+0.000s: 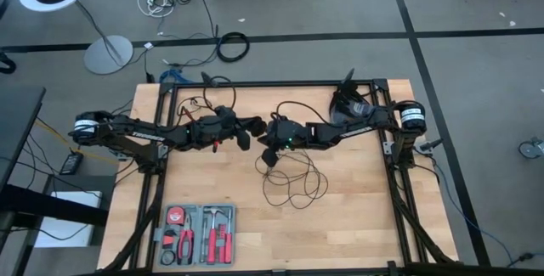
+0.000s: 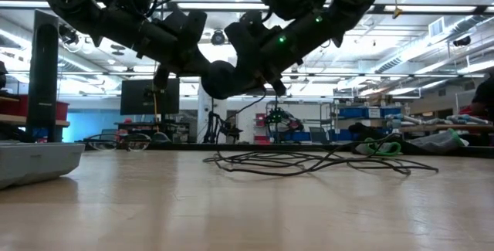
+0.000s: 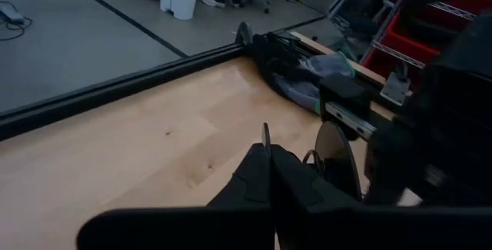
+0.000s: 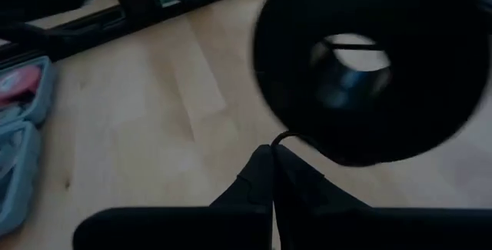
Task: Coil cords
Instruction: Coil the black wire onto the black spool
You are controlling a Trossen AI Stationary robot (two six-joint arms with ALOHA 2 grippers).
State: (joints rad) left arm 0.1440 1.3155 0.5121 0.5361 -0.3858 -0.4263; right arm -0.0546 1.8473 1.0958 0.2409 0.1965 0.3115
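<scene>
While both arms hang above mid-table, my left gripper [image 1: 246, 138] is closed on a bit of cord. Right gripper [image 1: 269, 155] pinches the cord [image 1: 293, 183]; loops lie beneath.

My two grippers meet at table centre; the cords [image 1: 293, 183] lie toward five o'clock, the tool case [image 1: 197, 234] toward seven

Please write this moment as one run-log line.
left gripper: shut, raised mid-table | right gripper: shut on cord | cord: loose loops on table | coiling: not done
</scene>
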